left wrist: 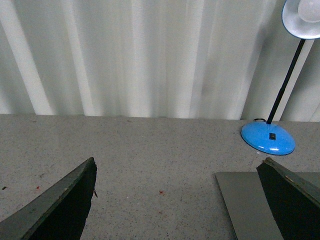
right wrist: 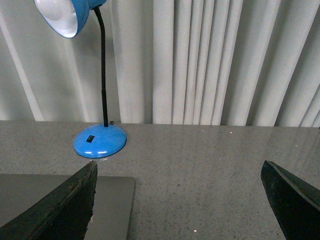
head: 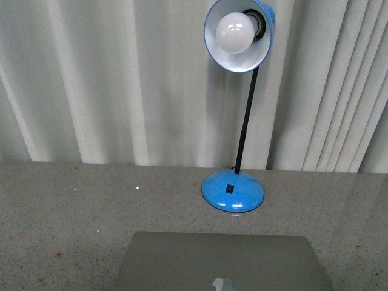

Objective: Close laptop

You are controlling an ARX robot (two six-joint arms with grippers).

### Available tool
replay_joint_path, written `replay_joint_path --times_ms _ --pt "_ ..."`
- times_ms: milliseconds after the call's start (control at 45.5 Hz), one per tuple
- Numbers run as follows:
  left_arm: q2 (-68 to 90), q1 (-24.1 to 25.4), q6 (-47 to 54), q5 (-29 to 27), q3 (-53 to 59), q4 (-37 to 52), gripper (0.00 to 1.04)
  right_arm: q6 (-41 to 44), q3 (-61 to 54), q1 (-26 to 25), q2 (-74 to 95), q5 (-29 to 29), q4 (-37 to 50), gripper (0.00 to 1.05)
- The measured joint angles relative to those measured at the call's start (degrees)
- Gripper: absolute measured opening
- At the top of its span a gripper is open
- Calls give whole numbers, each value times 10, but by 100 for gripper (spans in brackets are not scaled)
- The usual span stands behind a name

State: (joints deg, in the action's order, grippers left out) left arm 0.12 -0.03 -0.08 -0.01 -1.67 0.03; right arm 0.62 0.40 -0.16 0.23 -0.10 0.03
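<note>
The laptop (head: 221, 264) lies on the counter (head: 66, 206) just in front of the blue desk lamp (head: 233, 189), and only its silver-grey lid with part of the logo shows in the front view. The lid looks flat, or close to flat, on the counter, so the closing seems done or nearly so; whether a small gap remains at the near edge cannot be told, because that edge is cut off.

If any press remains, it is best given straight down on the lid near its front edge, gently and evenly, so the laptop does not slide toward the lamp base.

The left hand (left wrist: 175, 200) has its fingers spread wide and holds nothing; it sits over bare counter on the side of the laptop away from the lamp's shade. The right hand (right wrist: 180, 200) is equally wide and empty, with one finger (right wrist: 55, 210) over the laptop's corner (right wrist: 112, 205).

The lamp stands close behind the laptop, its shade and bulb (head: 235, 31) tilted forward above. Pale curtains (head: 121, 79) hang behind the lamp. Nothing lies on the lid, so nothing blocks a downward press; the lamp's stem is the only thing to steer clear of.
</note>
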Motion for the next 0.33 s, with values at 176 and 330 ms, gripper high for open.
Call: replay_joint_path --times_ms 176,330 --pt "0 0 0 0 0 0 98 0 0 0 0 0 0 97" --pt "0 0 0 0 0 0 98 0 0 0 0 0 0 97"
